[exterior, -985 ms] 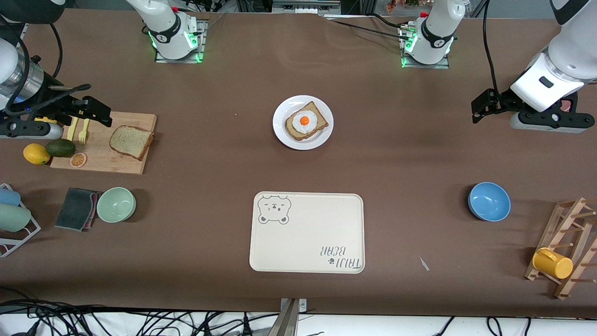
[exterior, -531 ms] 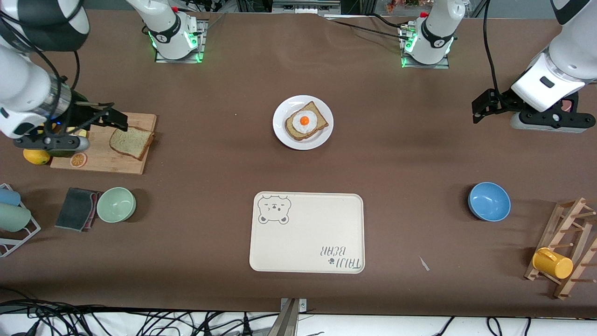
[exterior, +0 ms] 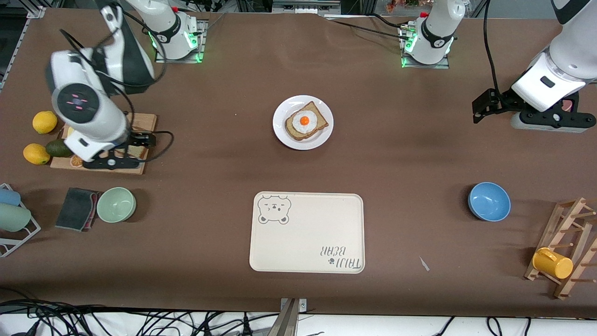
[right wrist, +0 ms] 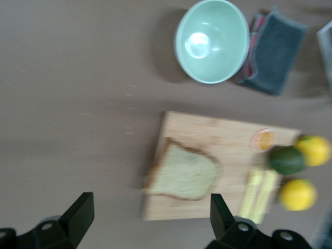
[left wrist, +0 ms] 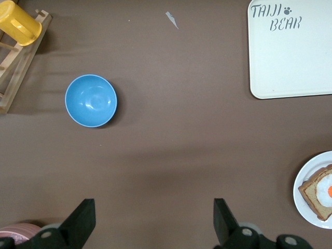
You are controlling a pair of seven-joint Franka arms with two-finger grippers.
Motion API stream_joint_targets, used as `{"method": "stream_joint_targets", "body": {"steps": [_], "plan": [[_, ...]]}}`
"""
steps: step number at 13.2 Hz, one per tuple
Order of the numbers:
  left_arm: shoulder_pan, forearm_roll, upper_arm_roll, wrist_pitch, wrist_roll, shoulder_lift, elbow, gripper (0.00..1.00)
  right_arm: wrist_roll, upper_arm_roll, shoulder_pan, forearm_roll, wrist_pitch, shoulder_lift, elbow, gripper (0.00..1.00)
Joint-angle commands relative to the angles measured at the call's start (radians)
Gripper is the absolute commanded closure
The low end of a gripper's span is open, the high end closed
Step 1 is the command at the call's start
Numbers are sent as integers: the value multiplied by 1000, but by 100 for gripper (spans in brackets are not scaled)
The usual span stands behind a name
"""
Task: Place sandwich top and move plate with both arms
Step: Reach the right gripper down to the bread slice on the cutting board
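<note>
Brown-covered table: bread pick-up pending.
Your right gripper (right wrist: 148, 228) hangs over the cutting board (right wrist: 228, 140), fingers apart, above the sandwich top (right wrist: 184, 174); expect it light, soft, crushable, so pinch opposite crusts gently. Left gripper (left wrist: 153, 228) waits, fingers apart. The plate (exterior: 281, 135) sits mid-table.

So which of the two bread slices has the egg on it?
The slice with the egg on the white plate mid-table; the plain slice lies bare on the wooden cutting board, under the right gripper.

Blue bowl (exterior: 489, 201), green bowl (exterior: 116, 204), bear-print tray (exterior: 306, 232).
</note>
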Motion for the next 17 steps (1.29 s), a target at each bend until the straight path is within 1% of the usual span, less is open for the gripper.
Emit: {"method": "stream_joint_targets", "body": {"steps": [1, 3, 4, 6, 8, 9, 10, 12, 13, 14, 16, 17], "plan": [[1, -5, 1, -19, -4, -4, 15, 0, 130, 43, -1, -151, -25, 32, -57, 1], [1, -5, -1, -19, -6, -4, 15, 0, 245, 43, 0, -154, -25, 69, -76, 1], [0, -5, -3, -19, -6, -4, 15, 0, 328, 46, 3, -176, -23, 87, -98, 1], [0, -5, -3, -19, -6, -4, 15, 0, 419, 67, 13, -296, -12, 121, -175, 1], [-2, -5, -3, -19, -6, -4, 15, 0, 547, 69, 10, -410, 12, 174, -241, 1], [-2, -5, -3, -20, -6, -4, 15, 0, 622, 69, 11, -445, 12, 199, -249, 1], [-2, -5, -3, -20, -6, -4, 15, 0, 658, 69, 10, -449, 12, 219, -247, 1], [-3, -5, -3, -20, -7, -4, 15, 0, 663, 69, 10, -452, 11, 234, -247, 2], [-3, -5, -3, -20, -6, -4, 15, 0, 666, 69, 10, -464, 9, 245, -249, 13], [-3, -5, -4, -20, -7, -4, 15, 0, 689, 69, 10, -466, 11, 251, -249, 19], [-3, -5, -4, -20, -7, -4, 15, 0, 706, 69, 10, -466, 11, 256, -257, 21], [-3, -5, -4, -20, -7, -4, 15, 0, 707, 69, 8, -466, 12, 256, -261, 24]]}}
